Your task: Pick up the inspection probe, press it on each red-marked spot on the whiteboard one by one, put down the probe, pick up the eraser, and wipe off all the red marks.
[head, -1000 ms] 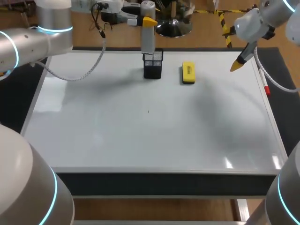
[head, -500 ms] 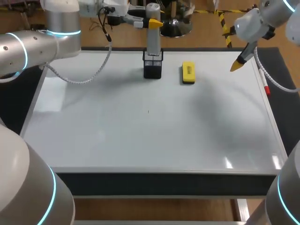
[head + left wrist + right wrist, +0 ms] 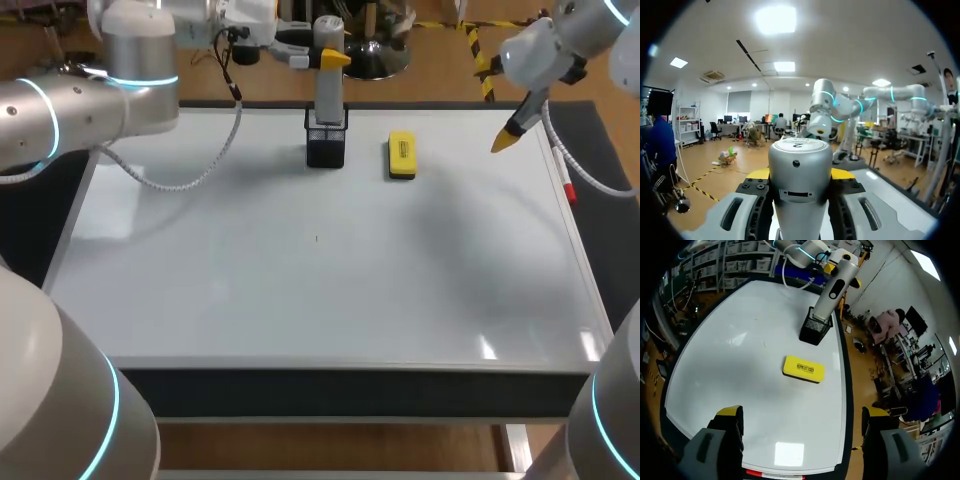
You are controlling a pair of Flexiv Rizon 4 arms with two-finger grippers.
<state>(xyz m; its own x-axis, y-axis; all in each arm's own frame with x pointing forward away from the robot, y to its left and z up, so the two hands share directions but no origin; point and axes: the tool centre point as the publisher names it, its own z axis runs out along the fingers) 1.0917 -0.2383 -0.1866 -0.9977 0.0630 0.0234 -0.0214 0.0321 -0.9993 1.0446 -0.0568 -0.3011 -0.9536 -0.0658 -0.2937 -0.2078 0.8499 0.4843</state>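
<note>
The left gripper [image 3: 327, 58] is clenched on the inspection probe [image 3: 328, 92] — its lower end sits in the black mesh holder [image 3: 326, 150]. Just right of the holder lies the yellow eraser [image 3: 401, 156] — farther right, the right gripper [image 3: 503, 143] hangs released above the whiteboard [image 3: 300, 280].

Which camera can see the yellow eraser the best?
The right wrist view: the eraser lies whole and large on the whiteboard. The head view shows it smaller, beside the black holder. The left wrist view misses it.

You're looking at a glossy, smooth whiteboard [image 3: 300, 280] catching glare. The probe [image 3: 328, 95] looks like satin grey metal, the holder [image 3: 326, 150] black wire mesh.
</note>
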